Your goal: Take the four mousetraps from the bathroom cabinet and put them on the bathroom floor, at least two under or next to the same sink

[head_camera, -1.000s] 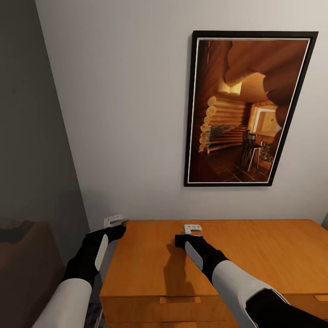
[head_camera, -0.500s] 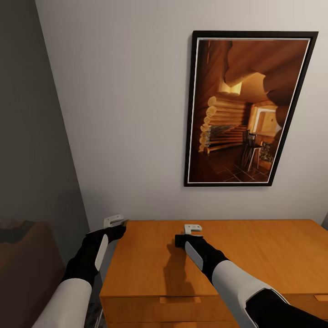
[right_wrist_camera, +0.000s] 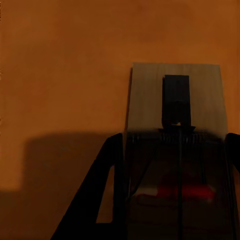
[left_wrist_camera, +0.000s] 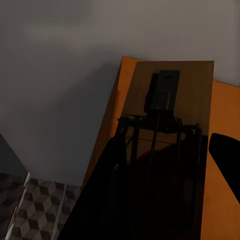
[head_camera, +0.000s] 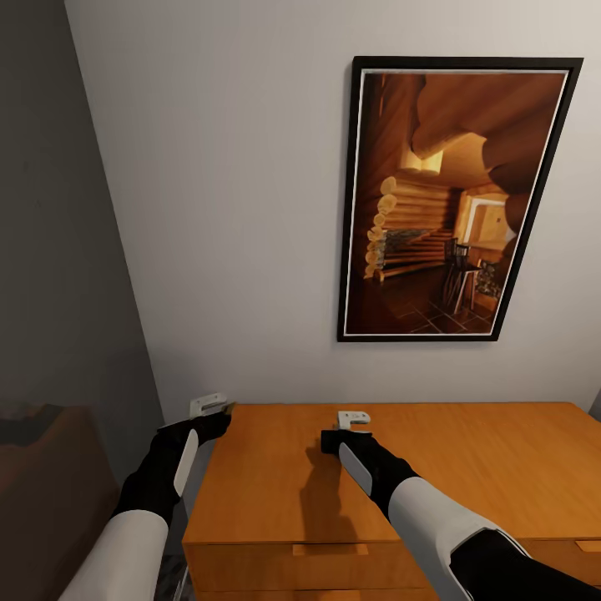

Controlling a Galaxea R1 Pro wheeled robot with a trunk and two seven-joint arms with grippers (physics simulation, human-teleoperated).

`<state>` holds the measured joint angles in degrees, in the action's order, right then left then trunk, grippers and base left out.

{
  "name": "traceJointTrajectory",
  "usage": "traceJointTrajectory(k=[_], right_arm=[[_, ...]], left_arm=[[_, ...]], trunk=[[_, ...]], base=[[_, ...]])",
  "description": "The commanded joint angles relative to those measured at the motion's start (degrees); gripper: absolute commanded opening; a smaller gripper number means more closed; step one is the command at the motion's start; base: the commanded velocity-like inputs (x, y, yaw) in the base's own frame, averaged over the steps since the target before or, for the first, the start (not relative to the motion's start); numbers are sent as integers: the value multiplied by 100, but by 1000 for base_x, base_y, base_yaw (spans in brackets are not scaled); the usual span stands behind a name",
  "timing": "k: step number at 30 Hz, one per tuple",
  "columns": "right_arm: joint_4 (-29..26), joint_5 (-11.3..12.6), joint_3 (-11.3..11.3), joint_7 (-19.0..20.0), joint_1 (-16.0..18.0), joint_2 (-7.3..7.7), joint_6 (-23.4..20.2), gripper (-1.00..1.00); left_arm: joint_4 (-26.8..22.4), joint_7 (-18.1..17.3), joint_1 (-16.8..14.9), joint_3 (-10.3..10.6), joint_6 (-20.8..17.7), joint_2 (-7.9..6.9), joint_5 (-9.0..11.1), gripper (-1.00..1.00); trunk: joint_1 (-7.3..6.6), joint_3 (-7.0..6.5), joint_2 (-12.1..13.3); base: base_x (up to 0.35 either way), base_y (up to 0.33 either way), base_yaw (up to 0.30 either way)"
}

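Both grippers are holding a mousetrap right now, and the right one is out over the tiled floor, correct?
Not quite. The right gripper with its mousetrap hangs over the orange cabinet top, as the right wrist view shows. The left gripper holds the other mousetrap.

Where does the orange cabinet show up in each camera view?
Head view: cabinet spans the lower right, below the framed picture.
Left wrist view: orange top behind a mousetrap.
Right wrist view: orange top behind a second mousetrap.
Shared landmark: its left edge against the grey wall.
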<state>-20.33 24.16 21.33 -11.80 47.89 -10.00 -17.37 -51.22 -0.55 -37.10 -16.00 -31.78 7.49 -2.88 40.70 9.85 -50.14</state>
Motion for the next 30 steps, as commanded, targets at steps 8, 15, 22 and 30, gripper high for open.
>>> traceJointTrajectory(k=[8,15,22,30], right_arm=[[99,72,20,-25,1,0,-21,-100],[99,72,20,-23,3,0,-21,-100],[99,71,20,-16,1,0,-21,-100],[99,71,20,-16,3,0,-21,-100]], left_arm=[[-7,-6,-4,-9,-30,7,-41,-100],[-10,-6,-6,-8,-30,7,-40,-100],[-9,-11,-3,-8,-30,7,-38,-100],[-10,-6,-1,-8,-29,-4,-45,-100]], trunk=[[-130,-97,236],[-196,-151,356],[-196,-151,356],[-349,-277,637]], base=[[0,0,0],[0,0,0],[0,0,0],[0,0,0]])
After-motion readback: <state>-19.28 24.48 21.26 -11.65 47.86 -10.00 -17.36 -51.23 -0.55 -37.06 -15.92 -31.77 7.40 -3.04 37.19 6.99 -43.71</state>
